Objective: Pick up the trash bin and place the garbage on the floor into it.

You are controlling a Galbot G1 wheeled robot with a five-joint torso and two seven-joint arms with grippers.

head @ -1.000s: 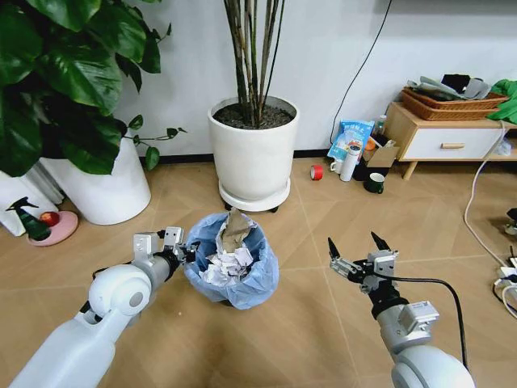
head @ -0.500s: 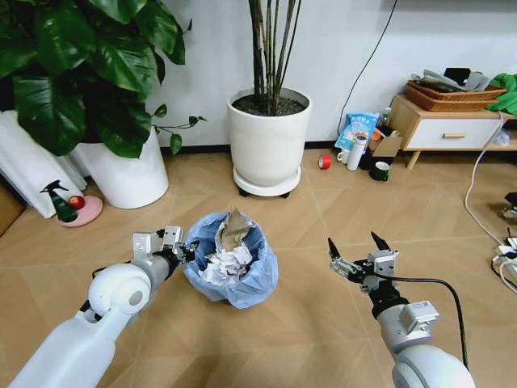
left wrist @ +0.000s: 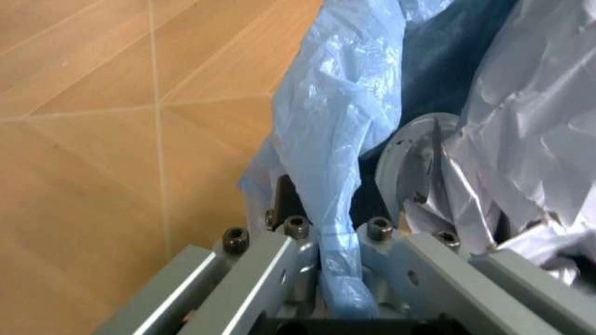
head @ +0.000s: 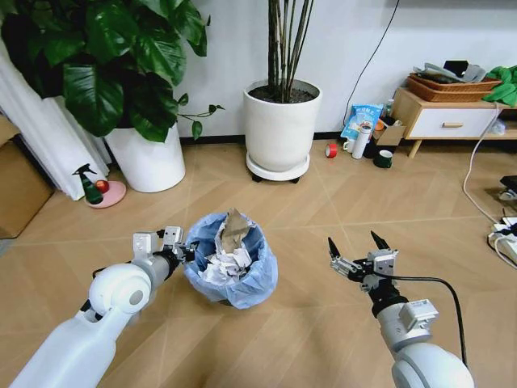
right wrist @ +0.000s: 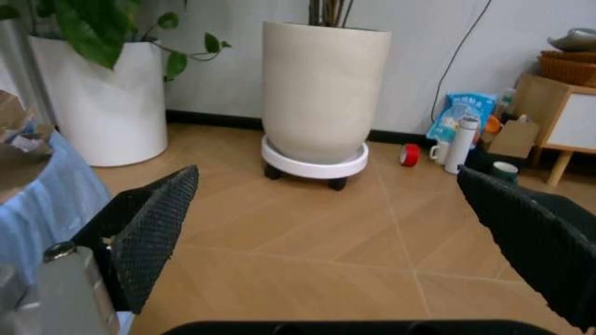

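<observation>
Backing off now: the plants and white pots look farther away than a second ago. My left gripper [head: 184, 250] pinches the rim of the small dark bin with crinkly blue liner [head: 232, 269], stuffed with crumpled white paper [head: 230, 263]; my right gripper [head: 359, 248] hangs spread, empty.

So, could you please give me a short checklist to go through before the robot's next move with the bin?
1. Left gripper shut on the trash bin rim and bag: ok, as the left wrist view shows the blue liner pinched between the fingers.
2. Garbage inside the bin: ok, paper wads piled in it.
3. Right gripper open and empty: ok.
4. Floor ahead free of litter: ok as far as visible.
5. Bin lifted off the floor: cannot tell.
</observation>
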